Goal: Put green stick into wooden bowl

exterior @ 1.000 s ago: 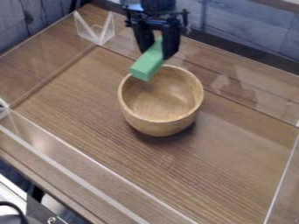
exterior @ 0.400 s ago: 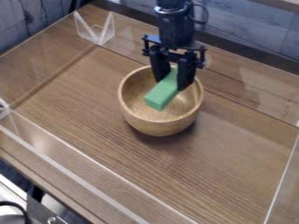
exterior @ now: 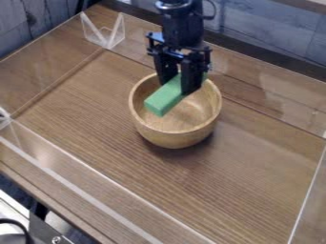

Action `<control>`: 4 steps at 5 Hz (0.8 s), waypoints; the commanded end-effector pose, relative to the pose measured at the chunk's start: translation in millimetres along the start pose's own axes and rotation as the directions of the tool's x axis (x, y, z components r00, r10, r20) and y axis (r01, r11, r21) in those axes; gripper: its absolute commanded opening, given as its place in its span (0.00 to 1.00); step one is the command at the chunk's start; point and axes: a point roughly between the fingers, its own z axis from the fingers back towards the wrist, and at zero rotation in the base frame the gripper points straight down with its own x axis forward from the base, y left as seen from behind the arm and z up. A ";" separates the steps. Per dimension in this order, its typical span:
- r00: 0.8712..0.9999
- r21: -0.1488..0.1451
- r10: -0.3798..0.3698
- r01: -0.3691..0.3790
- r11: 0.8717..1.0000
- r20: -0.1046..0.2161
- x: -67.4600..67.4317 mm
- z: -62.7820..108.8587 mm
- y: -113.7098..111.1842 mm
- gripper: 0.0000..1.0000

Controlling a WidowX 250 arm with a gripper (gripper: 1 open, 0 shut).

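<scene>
The green stick (exterior: 165,96) hangs tilted inside the hollow of the wooden bowl (exterior: 176,126), its upper end clamped between the fingers of the black hand (exterior: 180,83). The hand points almost straight down from the upper centre of the frame. The bowl sits mid-frame on the wood-grain counter (exterior: 90,114).

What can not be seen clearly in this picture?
- Camera view: the top end of the green stick is hidden between the gripper fingers.
- Whether the stick's lower end touches the bowl floor: cannot tell from this angle.
- The arm above the gripper is cut off by the top edge.
- The fingertips are too blurred for detail.
</scene>
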 end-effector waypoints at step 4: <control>0.989 0.009 0.074 -0.076 0.997 0.125 -29.8 42.9 20.5 1.00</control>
